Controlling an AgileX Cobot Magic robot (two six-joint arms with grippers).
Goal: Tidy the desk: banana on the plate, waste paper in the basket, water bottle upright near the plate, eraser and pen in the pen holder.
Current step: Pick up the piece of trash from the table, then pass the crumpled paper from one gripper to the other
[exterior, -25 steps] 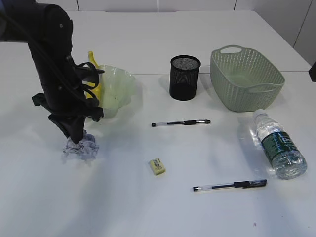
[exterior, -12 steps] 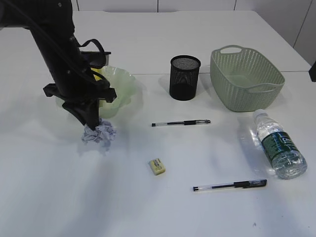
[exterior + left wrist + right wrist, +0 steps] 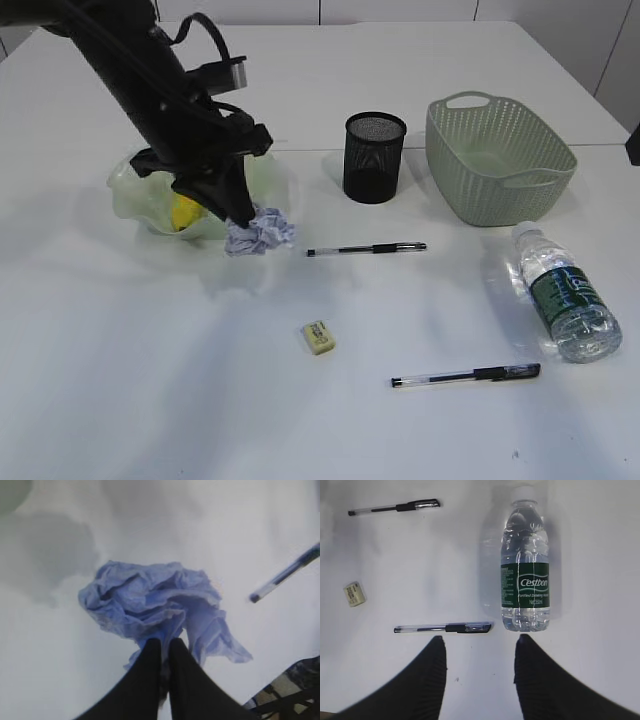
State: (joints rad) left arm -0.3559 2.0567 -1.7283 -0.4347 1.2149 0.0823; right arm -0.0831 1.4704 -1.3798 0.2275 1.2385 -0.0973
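Note:
My left gripper [image 3: 240, 212] is shut on the crumpled waste paper [image 3: 260, 232] and holds it above the desk [image 3: 150, 380], just right of the pale green plate [image 3: 130, 190]; the left wrist view shows the jaws [image 3: 165, 641] pinching the paper [image 3: 150, 605]. The banana [image 3: 185, 212] lies in the plate. The black pen holder [image 3: 374, 157] and the sage basket [image 3: 497, 157] stand at the back. The water bottle [image 3: 565, 292] lies on its side at the right. The eraser [image 3: 318, 337] and two pens [image 3: 366, 249] [image 3: 465, 376] lie on the desk. My right gripper [image 3: 480, 639] is open above the nearer pen [image 3: 442, 628] and the bottle [image 3: 525, 570].
The left arm [image 3: 150, 70] reaches over the plate from the back left. The desk's far edge runs behind the basket. In the right wrist view the eraser [image 3: 355, 593] and the farther pen [image 3: 395, 507] lie to the left.
My left gripper has lifted the waste paper and carried it to the right, from the plate's left front to its right side. The right gripper's earlier state was the same as now.

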